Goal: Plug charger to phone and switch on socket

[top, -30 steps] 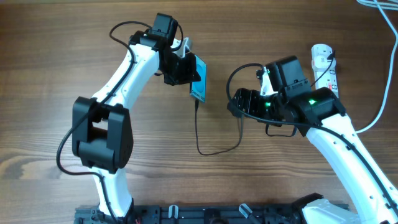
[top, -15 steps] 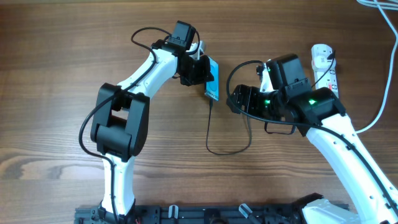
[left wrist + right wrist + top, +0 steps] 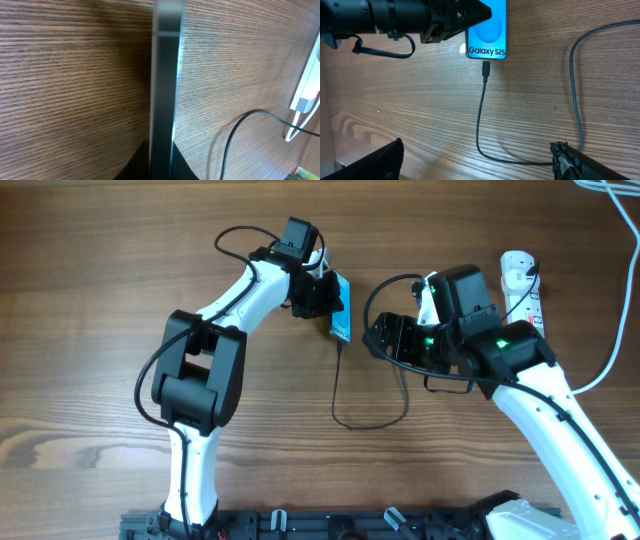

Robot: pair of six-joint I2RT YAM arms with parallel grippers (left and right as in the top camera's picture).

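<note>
Phone (image 3: 489, 31) pinched between left arm's fingers (image 3: 466, 13).

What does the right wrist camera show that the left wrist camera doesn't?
Only the right wrist view shows the phone face-on with its lit screen, the charger meeting its lower edge, and the left gripper clamping it. Only the left wrist view shows what may be the socket at its right edge. Both show the phone and the wooden table.

Brown wooden table (image 3: 80, 300), fine straight grain
</note>
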